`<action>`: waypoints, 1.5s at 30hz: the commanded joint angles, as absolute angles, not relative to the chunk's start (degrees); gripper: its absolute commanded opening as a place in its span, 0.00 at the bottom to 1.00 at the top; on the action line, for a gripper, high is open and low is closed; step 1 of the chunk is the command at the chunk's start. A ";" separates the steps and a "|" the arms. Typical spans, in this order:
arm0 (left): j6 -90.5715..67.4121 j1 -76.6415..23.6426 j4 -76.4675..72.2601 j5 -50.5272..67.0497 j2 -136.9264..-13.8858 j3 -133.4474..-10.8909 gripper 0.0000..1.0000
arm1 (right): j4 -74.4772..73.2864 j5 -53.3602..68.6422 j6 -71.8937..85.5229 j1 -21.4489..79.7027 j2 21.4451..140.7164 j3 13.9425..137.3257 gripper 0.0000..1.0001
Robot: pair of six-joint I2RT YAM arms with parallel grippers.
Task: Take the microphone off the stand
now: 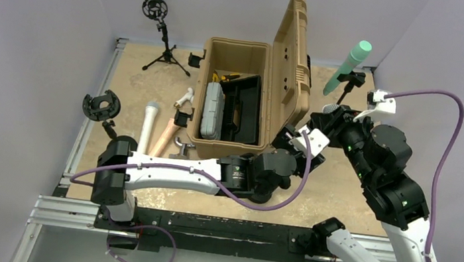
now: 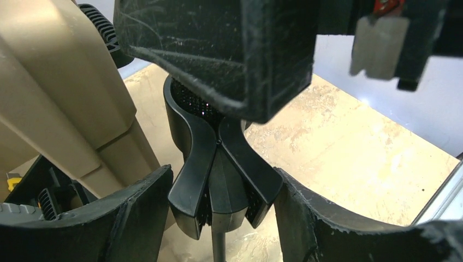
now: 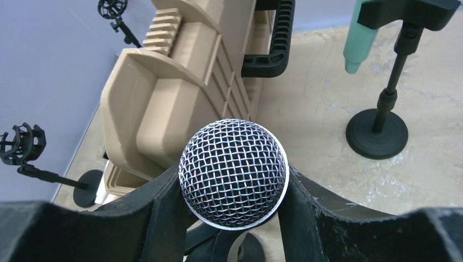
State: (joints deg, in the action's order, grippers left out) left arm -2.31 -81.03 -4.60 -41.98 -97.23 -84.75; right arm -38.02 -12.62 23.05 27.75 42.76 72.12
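Gripping the microphone [image 3: 233, 164] by its mesh head, the right gripper [image 3: 232, 203] is closed snugly on it, just right of the tan case [image 3: 180, 109]. The stand's black clip [image 2: 218, 164] sits directly under the head. The left gripper [image 2: 221, 191] brackets that clip with its jaws partly spread, the fingers [image 2: 136, 207] close beside the clip's wings and holding nothing.

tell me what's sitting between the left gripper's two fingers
The stand's black clip, flanked by the left gripper on both sides. The left wrist view shows it.
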 commanded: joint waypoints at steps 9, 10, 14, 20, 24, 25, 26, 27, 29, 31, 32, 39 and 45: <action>-0.70 -80.94 -2.50 -43.71 -100.45 -92.76 0.12 | -31.71 -13.73 27.51 27.68 41.61 73.89 0.00; -0.81 -80.95 -2.51 -43.83 -100.13 -92.31 0.00 | -31.53 -13.87 27.39 27.62 41.51 73.64 0.00; -1.55 -80.94 -5.07 -42.72 -96.89 -86.35 0.00 | -30.06 -14.05 25.77 27.69 40.45 72.29 0.00; -3.49 -80.62 -10.15 -39.72 -91.22 -76.66 0.00 | -27.11 -14.43 21.89 27.67 39.86 75.44 0.00; -3.58 -80.60 -13.58 -37.40 -88.26 -71.78 0.00 | -26.98 -18.79 17.82 27.66 40.64 81.05 0.00; -3.65 -80.60 -13.99 -37.14 -87.93 -71.01 0.00 | -26.65 -19.10 17.05 27.68 40.76 82.56 0.00; -3.77 -80.55 -13.82 -37.38 -87.94 -70.73 0.00 | -26.29 -19.12 16.49 27.69 40.90 84.01 0.00; -4.02 -80.59 -13.36 -37.74 -87.92 -70.49 0.00 | -25.95 -18.74 16.22 27.68 41.08 85.69 0.00; -4.13 -80.52 -13.92 -37.82 -87.71 -69.73 0.00 | -25.40 -17.34 15.80 27.64 41.69 88.53 0.00; -4.08 -80.43 -13.91 -37.09 -87.82 -69.92 0.00 | -24.77 -15.97 15.62 27.65 42.22 90.16 0.00; -4.00 -80.42 -13.45 -36.67 -88.12 -70.47 0.00 | -23.92 -14.22 15.32 27.68 42.30 90.16 0.00; -4.65 -79.71 -12.10 -31.58 -87.16 -72.72 0.00 | -18.86 -0.22 9.78 27.68 42.45 80.79 0.00; -3.88 -78.96 -18.68 -28.16 -87.15 -68.21 0.00 | -17.79 5.93 6.57 27.64 38.89 73.14 0.00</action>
State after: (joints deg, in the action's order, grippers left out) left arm -2.98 -79.07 -16.32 -31.90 -88.29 -71.24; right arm -30.76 -0.16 10.39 27.92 41.87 74.81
